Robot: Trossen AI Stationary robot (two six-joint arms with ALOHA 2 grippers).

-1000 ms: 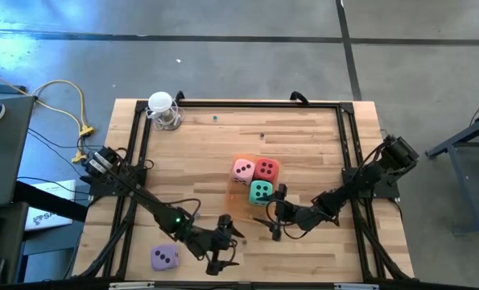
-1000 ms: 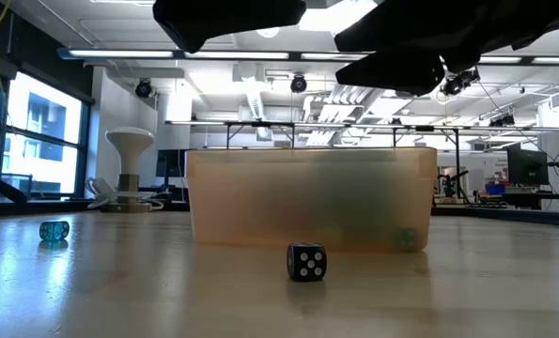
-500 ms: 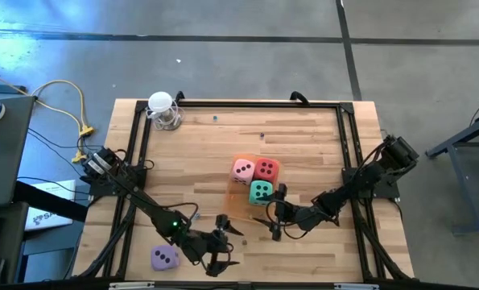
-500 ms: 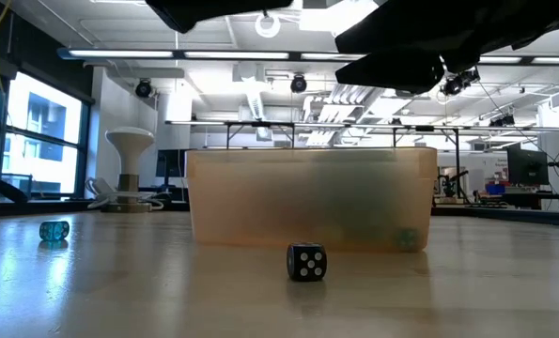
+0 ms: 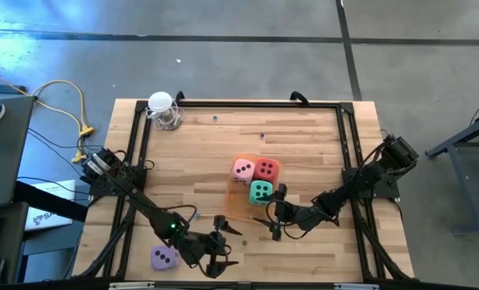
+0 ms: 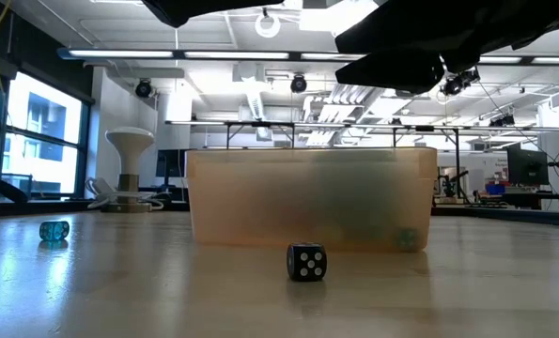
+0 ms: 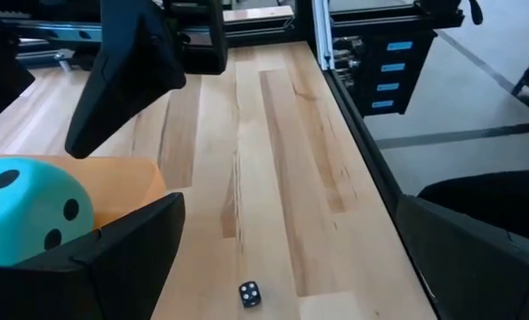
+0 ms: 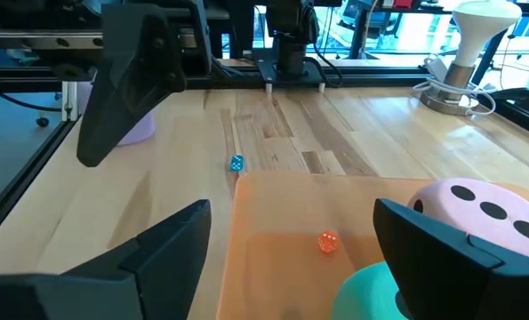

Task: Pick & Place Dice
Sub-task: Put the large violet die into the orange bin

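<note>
Drawing back toward the lilac die [image 5: 164, 258], the left gripper [image 5: 220, 247] hangs spread and empty.

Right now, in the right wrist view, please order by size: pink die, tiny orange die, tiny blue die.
pink die, far largest
tiny orange die and tiny blue die: alike; orange sits nearer, so unranked

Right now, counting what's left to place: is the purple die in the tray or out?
Out. The purple die sits on bare wood beside the left gripper, far from the orange tray.
</note>
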